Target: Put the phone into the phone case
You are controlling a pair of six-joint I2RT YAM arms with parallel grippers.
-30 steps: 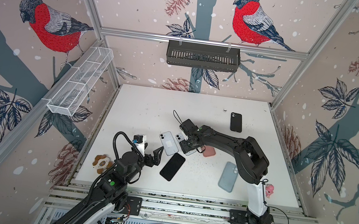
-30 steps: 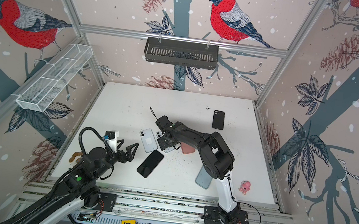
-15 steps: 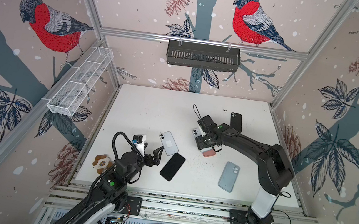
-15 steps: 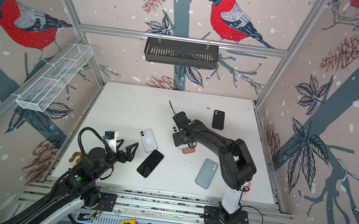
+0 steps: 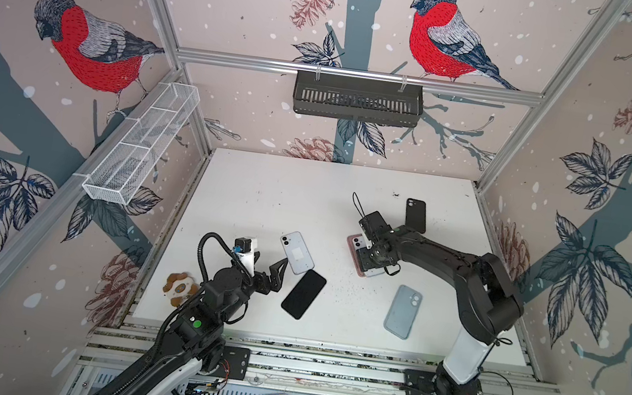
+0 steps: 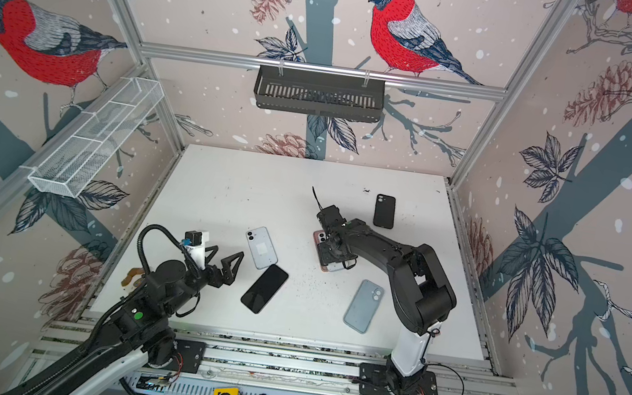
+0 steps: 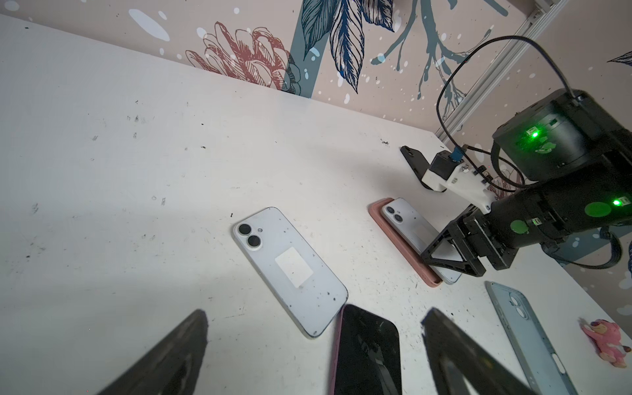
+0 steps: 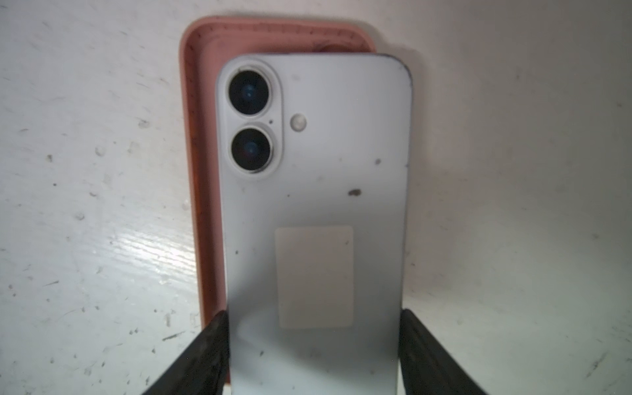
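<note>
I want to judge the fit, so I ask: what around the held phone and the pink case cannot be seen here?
- Lower end of the held phone: cut off by the right wrist view's edge.
- Inside of the pink case: mostly under the phone in every view.
- Their contact: right gripper covers it in both top views.

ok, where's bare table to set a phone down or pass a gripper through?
Widest bare patch: back-left table, between the back wall and the white phone. Smaller gap in front between black phone and blue case. Crowded: mid-right, right gripper with its gripped phone over the pink case.
</note>
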